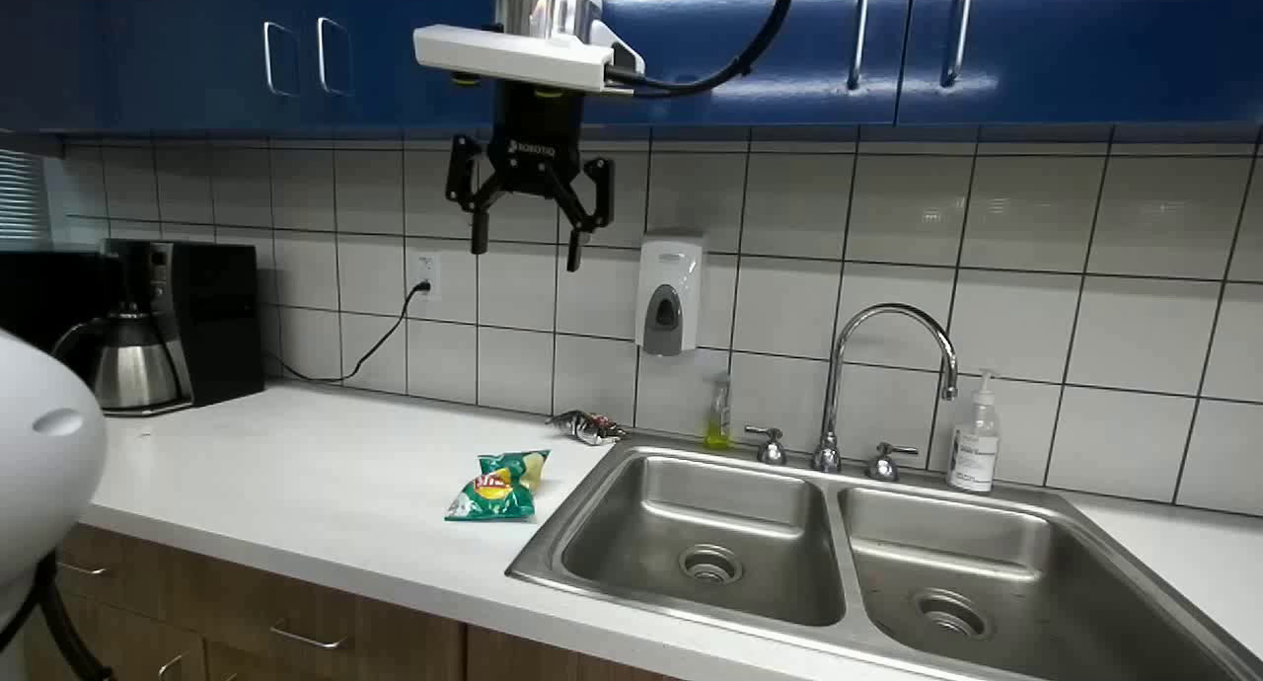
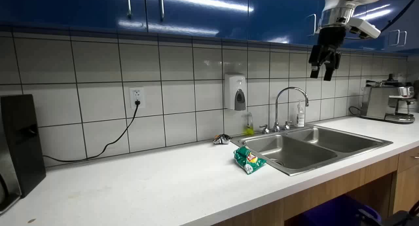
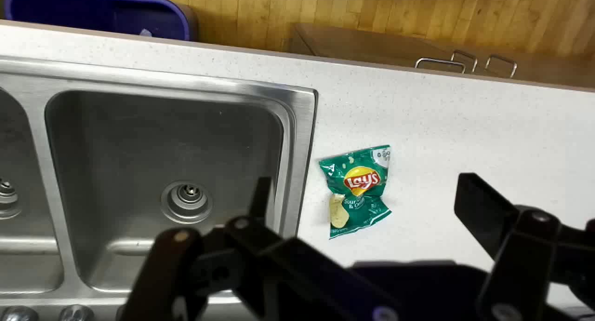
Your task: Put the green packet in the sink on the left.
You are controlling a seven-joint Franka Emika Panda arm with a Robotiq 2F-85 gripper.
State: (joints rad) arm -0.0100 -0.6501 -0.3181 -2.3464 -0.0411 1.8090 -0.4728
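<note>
Hanging high above the bench, the jaws are spread, with nothing between them. Lower down, on that bench, lies the green packet, just beside the left basin and not touching it. I expect it to be light, soft and rather slippery, with whatever is inside easily crushed. Best taken straight down across its narrowed middle, with a gentle squeeze. Farther back, by the tiled wall, sits a crumpled wrapper, to be left alone

Grpr nose-dn, jaws apart
</note>
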